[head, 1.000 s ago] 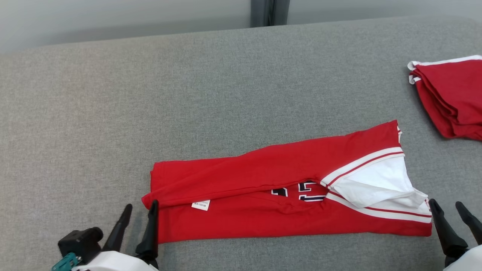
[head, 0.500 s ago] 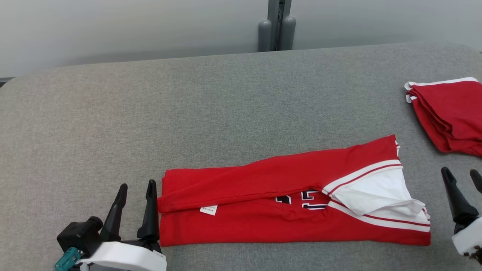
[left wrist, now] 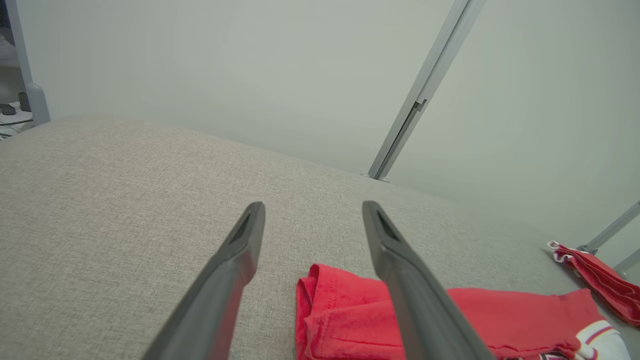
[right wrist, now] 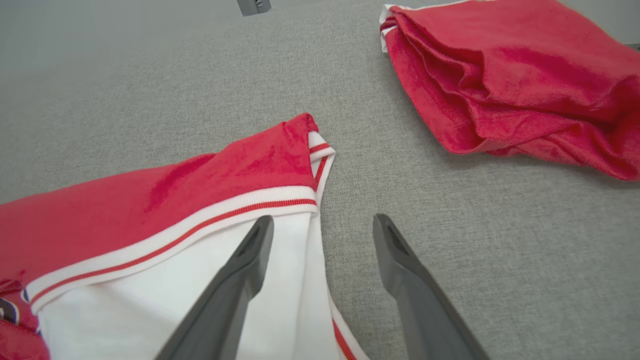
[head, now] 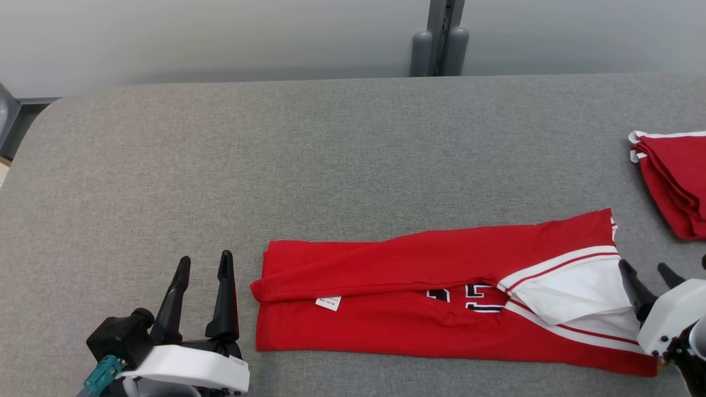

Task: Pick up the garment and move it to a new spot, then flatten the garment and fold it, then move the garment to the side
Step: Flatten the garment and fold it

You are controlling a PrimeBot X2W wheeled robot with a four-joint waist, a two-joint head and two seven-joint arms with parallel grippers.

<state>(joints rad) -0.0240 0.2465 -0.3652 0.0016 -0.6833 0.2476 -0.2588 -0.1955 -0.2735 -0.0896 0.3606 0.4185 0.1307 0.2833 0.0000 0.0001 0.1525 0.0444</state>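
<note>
Bottom left of head view: L gripper (head: 205, 257) now sits clear of the red jersey (head: 419, 325), w/ a strip of grey padded table (head: 276, 165) between. A sec ago its inner finger was at that edge. Whole pic has slid too, so the cam moved. Bottom right: R gripper (head: 642, 266) is over the white-trimmed end; before, it was beside it. My read: long fold done & let go, R lining up the next fold.

Both grippers spread wide & empty. L touches nothing. R's one finger lies over white fabric in wrist view; contact unclear.

Jersey is lower centre-right, a long flat band. Farther, right edge: folded red garment (head: 673, 176), well apart.
</note>
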